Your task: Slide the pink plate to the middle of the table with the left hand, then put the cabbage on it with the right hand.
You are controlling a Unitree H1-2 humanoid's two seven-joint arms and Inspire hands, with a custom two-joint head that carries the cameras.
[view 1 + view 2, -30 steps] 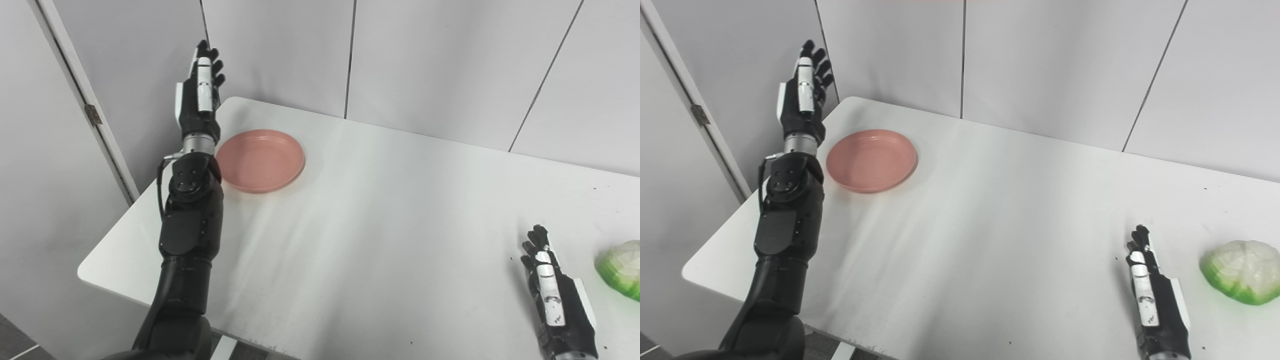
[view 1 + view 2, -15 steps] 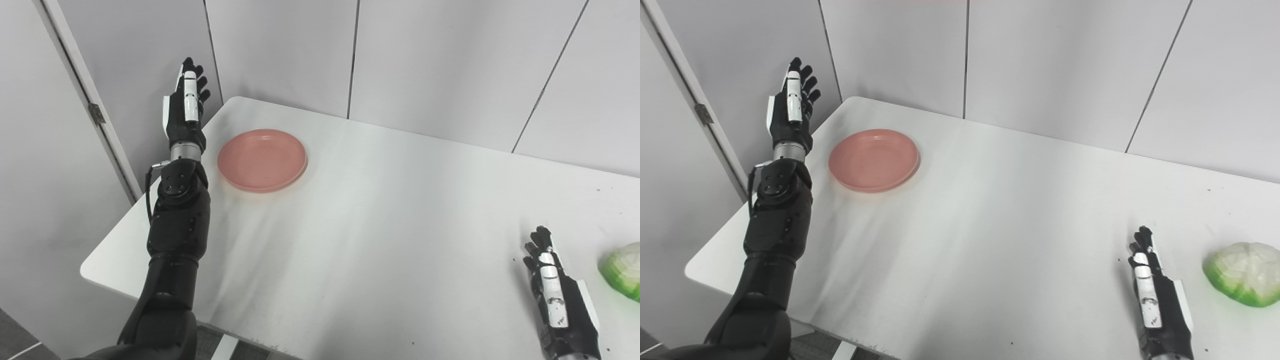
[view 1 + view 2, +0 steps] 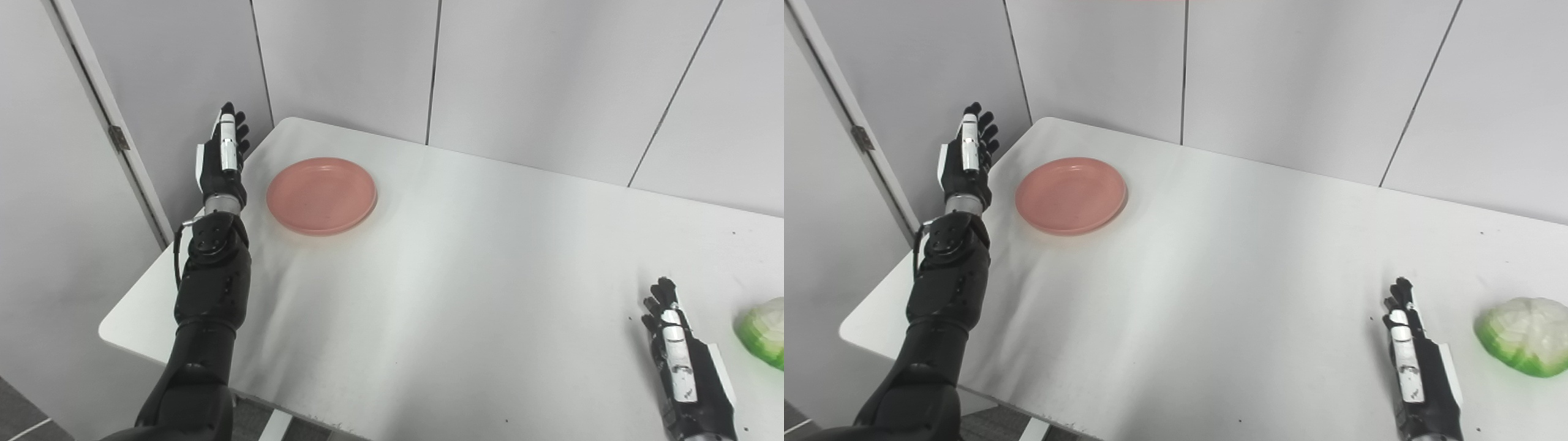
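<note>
The pink plate sits in the upper left of the frame on the white worktop, with nothing on it. Just left of it, apart from its rim, the left hand is raised edge-on, its fingers straight and released, grasping nothing. At lower right the right hand lies on the worktop, fingers extended and holding nothing. The cabbage rests near it at the right edge. The right eye view shows the cabbage whole; the left eye view cuts it at the frame edge.
</note>
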